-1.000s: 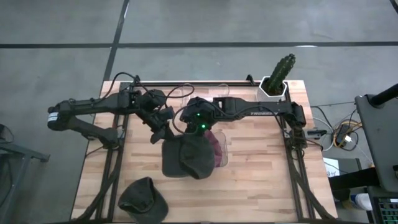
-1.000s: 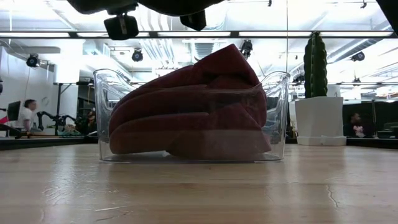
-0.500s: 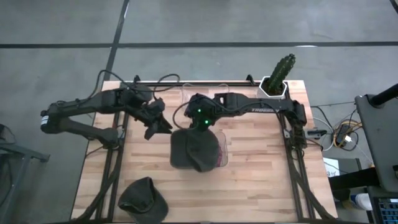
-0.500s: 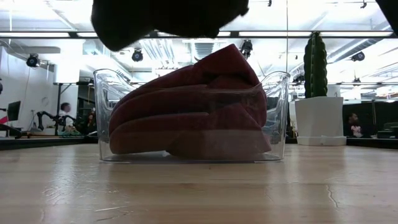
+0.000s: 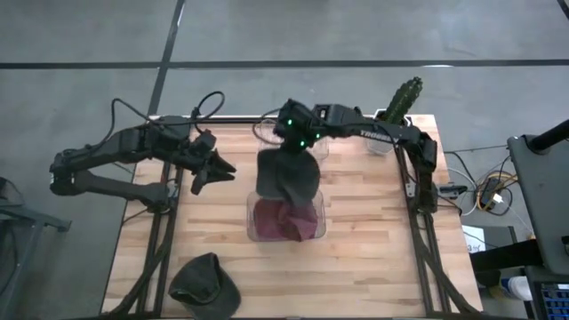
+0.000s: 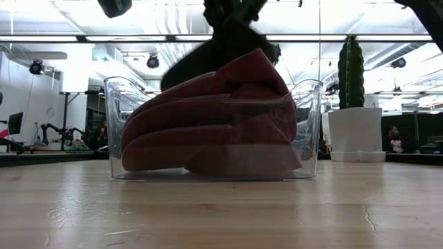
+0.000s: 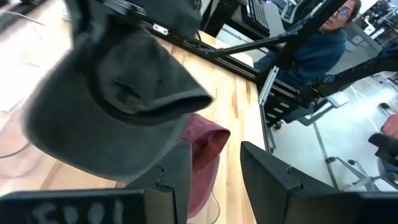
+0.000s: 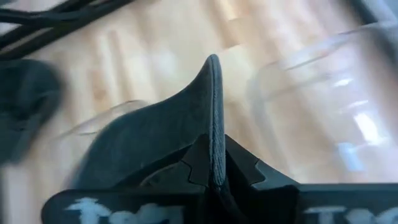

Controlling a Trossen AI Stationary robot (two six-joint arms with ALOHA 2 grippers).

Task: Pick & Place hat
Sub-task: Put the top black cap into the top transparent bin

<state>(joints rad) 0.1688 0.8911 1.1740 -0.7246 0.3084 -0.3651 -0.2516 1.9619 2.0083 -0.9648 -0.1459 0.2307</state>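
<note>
My right gripper (image 5: pixel 299 145) is over the far end of the clear bin (image 5: pixel 252 212) and is shut on a dark grey hat (image 5: pixel 289 174). The hat also shows in the left wrist view (image 7: pixel 112 106) and, as a dark shape, in the low view (image 6: pixel 214 48). A maroon hat (image 5: pixel 286 219) lies inside the bin (image 6: pixel 118 131), bulging above its rim (image 6: pixel 214 117). My left gripper (image 5: pixel 219 168) is open to the left of the bin, apart from both hats, with its fingers either side of a gap (image 7: pixel 214 180). My right gripper pinches an edge of the dark grey hat (image 8: pixel 213 118) between its two fingers, which come from above. The edge stands up thin between the fingers (image 8: pixel 198 163). The hat hangs below the gripper, lifted clear of the table, over the maroon hat and the bin's far end.
A second dark hat (image 5: pixel 204 284) lies near the table's near left corner. A cactus in a white pot (image 5: pixel 397 111) stands at the far right corner. Another clear container (image 5: pixel 267 133) sits at the far edge. A person (image 7: pixel 323 37) is beyond the table.
My right gripper has carried the dark grey hat from the bin's near left side toward the far edge, so it now hangs over the bin's far end. My left gripper has drawn away from the hat toward the table's left.
</note>
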